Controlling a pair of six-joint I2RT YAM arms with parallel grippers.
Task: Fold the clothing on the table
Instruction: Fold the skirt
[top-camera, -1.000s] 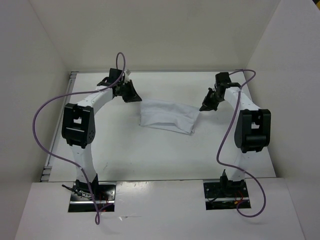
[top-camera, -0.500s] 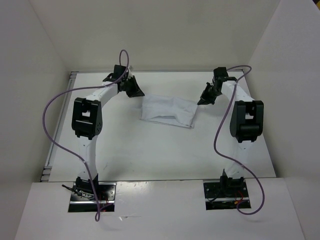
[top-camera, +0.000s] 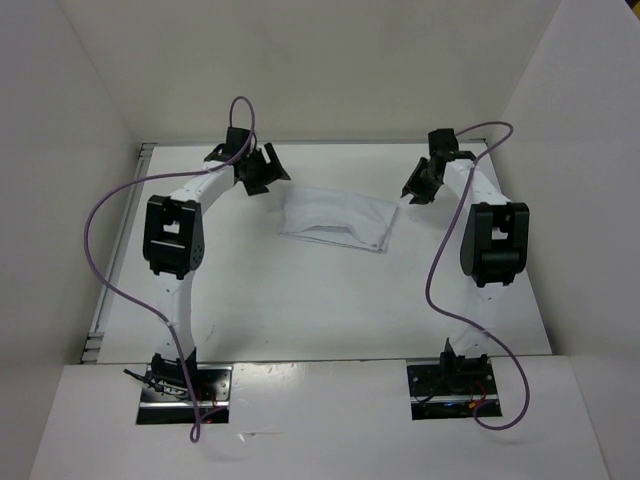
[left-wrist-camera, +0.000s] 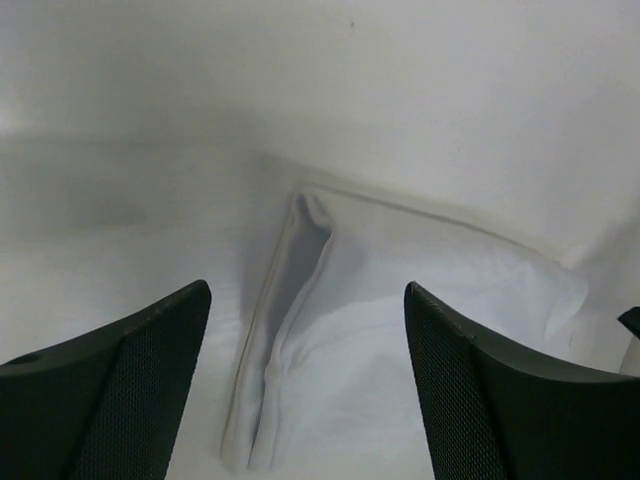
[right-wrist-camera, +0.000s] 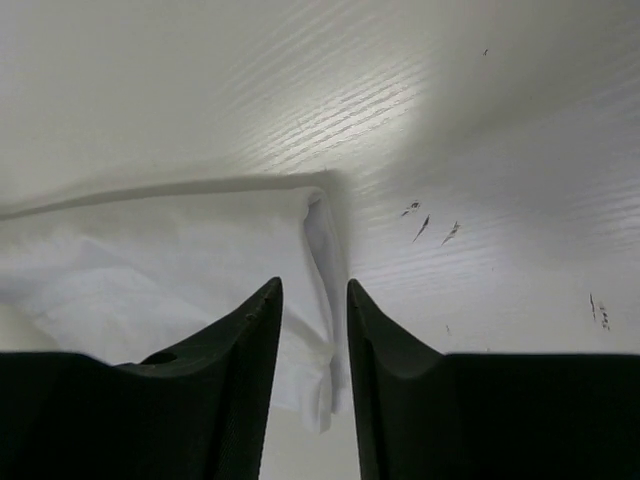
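Note:
The clothing (top-camera: 338, 220) is a white garment lying folded into a flat band at the middle back of the table (top-camera: 300, 300). My left gripper (top-camera: 262, 172) hovers just off the garment's left end, apart from it, jaws spread wide. In the left wrist view the left gripper (left-wrist-camera: 307, 290) frames the layered edge of the clothing (left-wrist-camera: 400, 350) with nothing between its fingers. My right gripper (top-camera: 412, 190) sits at the garment's right end. In the right wrist view the right gripper (right-wrist-camera: 314, 284) stands partly open over the edge of the clothing (right-wrist-camera: 180, 270), which lies loose below.
White wall panels (top-camera: 330, 70) close off the back and both sides. Purple cables (top-camera: 95, 250) loop off each arm. A grey rim (top-camera: 100, 320) runs along the table's left edge. Small dark scuff marks (right-wrist-camera: 430, 228) dot the tabletop right of the garment.
Both grippers carried the garment's ends toward the back, then opened and let go. The clothing has settled flat, and the left gripper has drawn slightly away from it.

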